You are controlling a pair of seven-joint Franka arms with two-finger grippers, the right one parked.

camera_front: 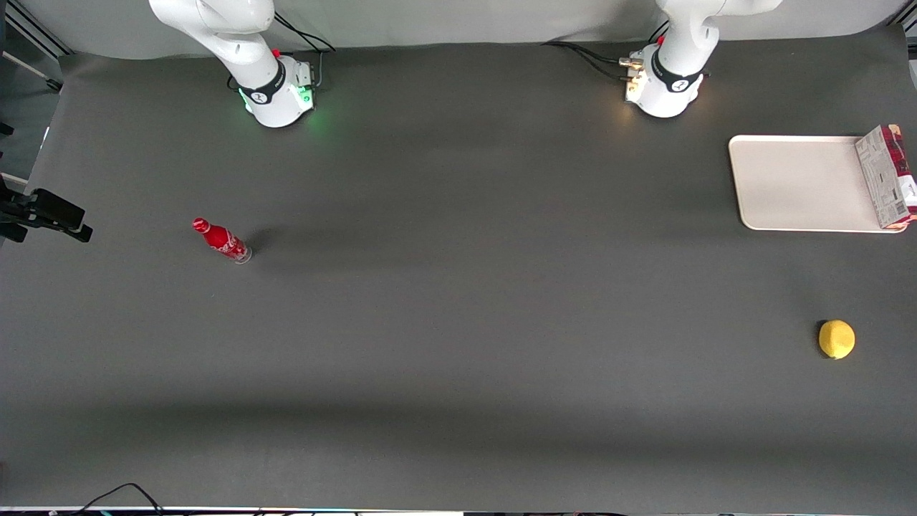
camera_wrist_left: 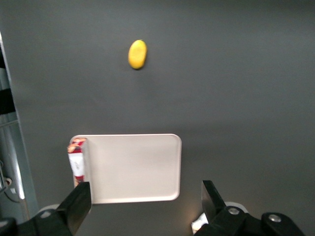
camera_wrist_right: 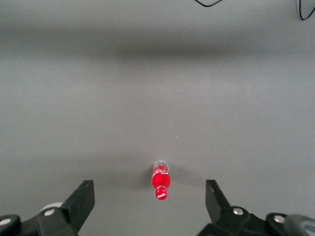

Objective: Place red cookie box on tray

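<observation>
The red cookie box point(camera_front: 888, 175) stands on its long side along the end of the cream tray point(camera_front: 799, 183) that is nearest the working arm's end of the table, its white printed side facing the tray's middle. In the left wrist view the box point(camera_wrist_left: 76, 160) shows as a narrow strip at the tray's point(camera_wrist_left: 133, 167) edge. My left gripper point(camera_wrist_left: 146, 192) is open and empty, high above the table over the tray's edge nearest the arm's base, well apart from the box. It is out of the front view.
A yellow lemon point(camera_front: 837, 339) lies nearer the front camera than the tray and also shows in the left wrist view point(camera_wrist_left: 137, 54). A small red soda bottle point(camera_front: 222, 240) stands toward the parked arm's end. The table's edge runs close beside the box.
</observation>
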